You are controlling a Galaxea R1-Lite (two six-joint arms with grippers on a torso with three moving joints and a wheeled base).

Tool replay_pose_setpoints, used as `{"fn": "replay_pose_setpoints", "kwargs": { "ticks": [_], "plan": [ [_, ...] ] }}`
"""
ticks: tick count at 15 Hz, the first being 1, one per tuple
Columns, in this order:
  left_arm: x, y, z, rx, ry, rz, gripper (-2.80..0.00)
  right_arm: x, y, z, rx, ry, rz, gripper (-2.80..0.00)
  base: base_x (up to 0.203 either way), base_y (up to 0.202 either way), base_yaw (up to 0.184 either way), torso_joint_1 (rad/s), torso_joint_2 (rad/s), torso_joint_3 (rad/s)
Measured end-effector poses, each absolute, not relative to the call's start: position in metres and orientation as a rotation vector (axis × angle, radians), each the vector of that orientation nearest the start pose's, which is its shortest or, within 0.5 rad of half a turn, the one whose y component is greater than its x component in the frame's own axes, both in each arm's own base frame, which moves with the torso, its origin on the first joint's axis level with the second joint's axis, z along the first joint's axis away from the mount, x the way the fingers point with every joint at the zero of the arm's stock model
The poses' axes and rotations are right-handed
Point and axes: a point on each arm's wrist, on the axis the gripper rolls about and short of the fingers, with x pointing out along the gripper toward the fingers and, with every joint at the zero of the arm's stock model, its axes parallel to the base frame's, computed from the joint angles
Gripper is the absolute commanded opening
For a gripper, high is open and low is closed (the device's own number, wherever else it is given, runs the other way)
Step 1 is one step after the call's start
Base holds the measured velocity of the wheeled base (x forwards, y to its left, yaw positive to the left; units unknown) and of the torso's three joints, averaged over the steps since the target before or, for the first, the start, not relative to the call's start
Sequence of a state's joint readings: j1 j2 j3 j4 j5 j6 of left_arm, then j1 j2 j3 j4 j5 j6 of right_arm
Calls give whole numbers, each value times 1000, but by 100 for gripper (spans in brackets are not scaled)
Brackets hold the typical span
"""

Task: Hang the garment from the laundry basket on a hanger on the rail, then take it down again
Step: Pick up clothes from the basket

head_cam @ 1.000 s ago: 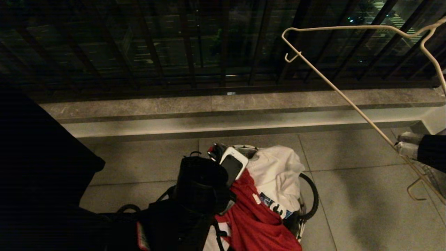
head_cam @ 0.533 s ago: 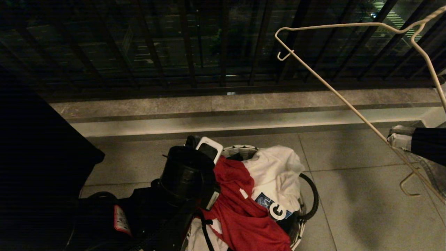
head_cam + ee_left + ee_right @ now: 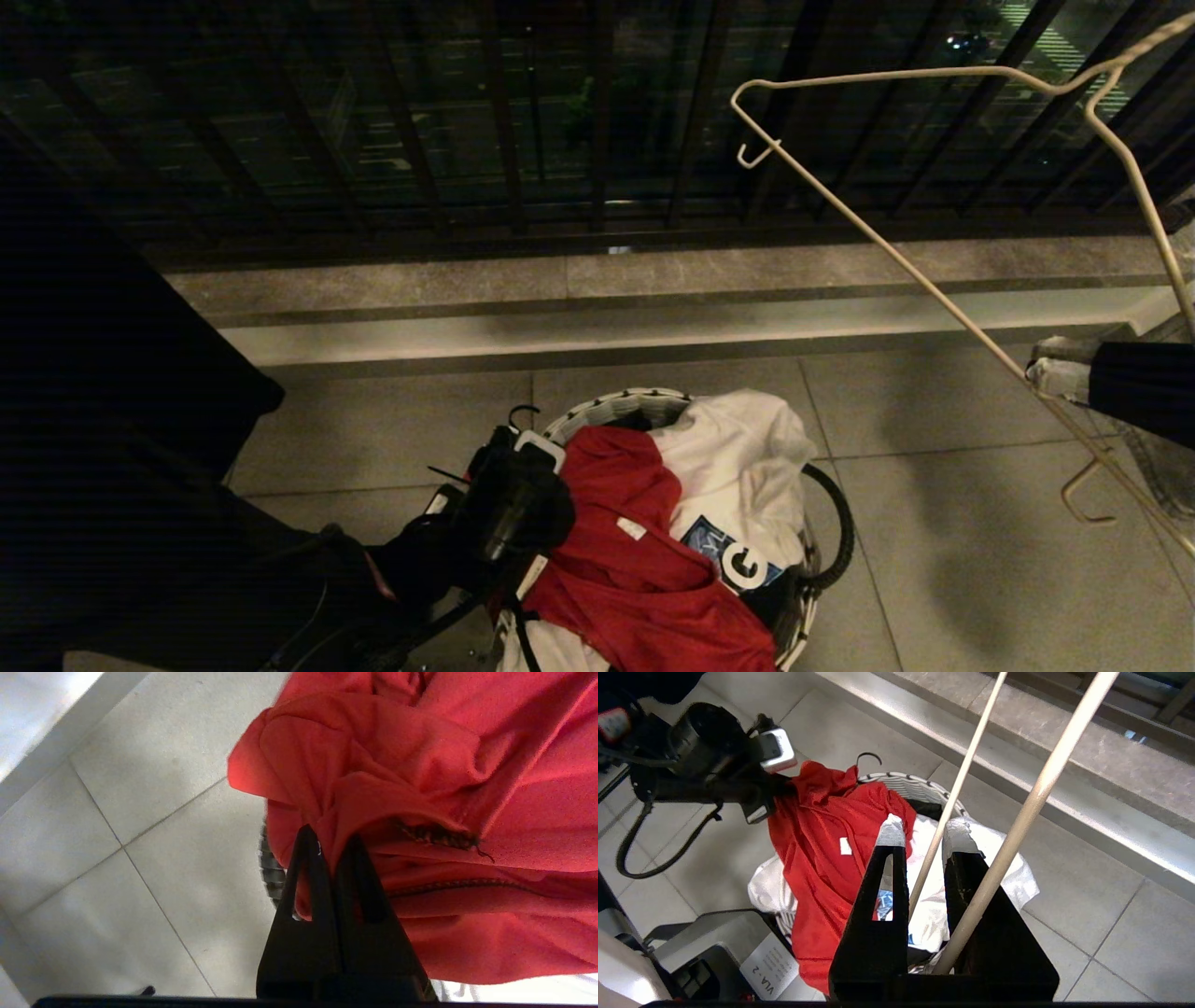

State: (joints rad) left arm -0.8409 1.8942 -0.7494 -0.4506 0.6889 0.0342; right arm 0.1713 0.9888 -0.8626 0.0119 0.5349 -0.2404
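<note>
Though half-hidden by the garment point(image 3: 420, 788), left tool point(image 3: 329, 847) pinching it; right tool point(image 3: 922, 833) gripping hanger point(image 3: 896, 261).

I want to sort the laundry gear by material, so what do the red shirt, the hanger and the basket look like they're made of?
The red shirt looks like soft matte knit fabric; it folds and bunches. The hanger seems to be thin wire with a cream coating, bent into small end hooks. The basket looks woven, black and white strands at its rim; plastic or fibre, I can't tell.

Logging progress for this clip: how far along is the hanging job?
Early. Left gripper has pinched the red T-shirt, which still lies over the laundry basket. Right gripper holds the wire hanger aloft. Threading, hanging and taking down remain.
</note>
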Motion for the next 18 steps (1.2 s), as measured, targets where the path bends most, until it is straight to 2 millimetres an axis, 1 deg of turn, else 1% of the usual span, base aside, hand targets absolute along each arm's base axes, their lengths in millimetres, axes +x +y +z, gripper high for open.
{"fn": "replay_pose_setpoints", "kwargs": {
  "ticks": [1,5,10,18],
  "plan": [
    [218,-223,92,521,505,-157,0,113,31,289,-204,55,718,-280,0,0,0,0,0,0],
    [211,-232,89,536,505,-186,0,115,32,289,-203,61,719,-280,0,0,0,0,0,0],
    [203,-239,99,518,467,-211,0,116,32,288,-203,66,719,-280,0,0,0,0,0,0],
    [208,-245,93,492,473,-197,0,117,32,288,-202,68,719,-280,0,0,0,0,0,0]
  ]
}}
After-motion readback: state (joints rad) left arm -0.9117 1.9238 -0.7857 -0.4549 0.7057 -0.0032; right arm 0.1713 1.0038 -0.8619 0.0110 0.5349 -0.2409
